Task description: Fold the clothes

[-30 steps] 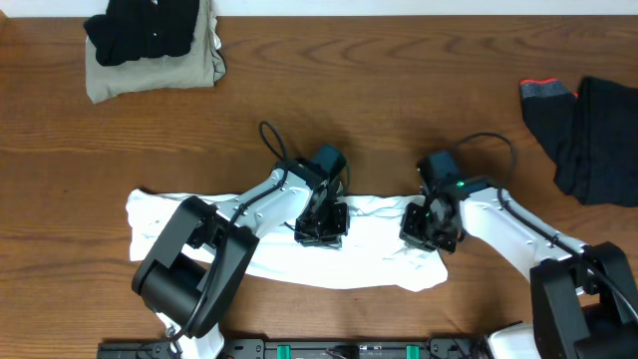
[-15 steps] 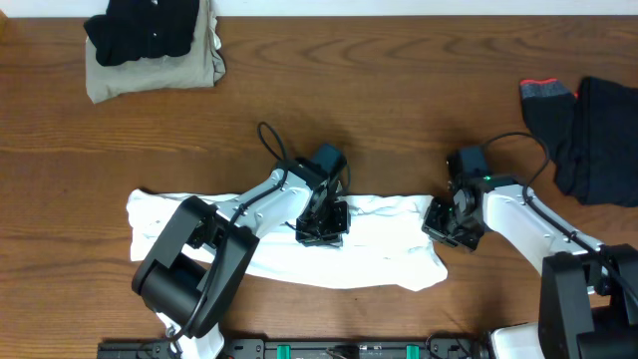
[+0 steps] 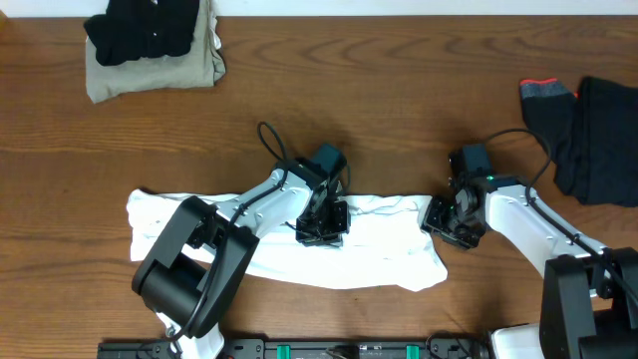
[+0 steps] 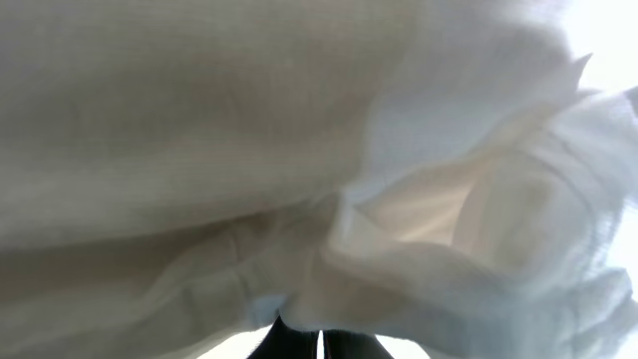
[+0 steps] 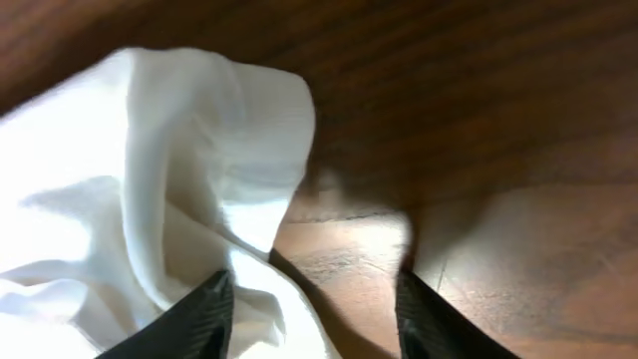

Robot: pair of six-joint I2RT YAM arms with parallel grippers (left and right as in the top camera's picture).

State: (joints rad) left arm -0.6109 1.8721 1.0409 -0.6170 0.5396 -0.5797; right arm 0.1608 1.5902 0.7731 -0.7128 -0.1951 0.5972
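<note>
Near the front edge of the desk [image 3: 399, 100] the white shirt [image 3: 379, 254] lies wrinkled, folded into a long band. The left fingers [image 4: 297, 345] are closed at its middle; the right fingers [image 5: 189, 319] stand apart at its right end. Behind is wide bare wood, with the khaki and black pile [image 3: 150, 70] far left and the black clothes [image 3: 598, 140] far right.

The shirt [image 3: 379, 261] is spread along the tabletop's [image 3: 399, 100] near side. A folded stack [image 3: 155, 45] is set at its far left corner, a loose pile [image 3: 593, 140] at the right edge.
</note>
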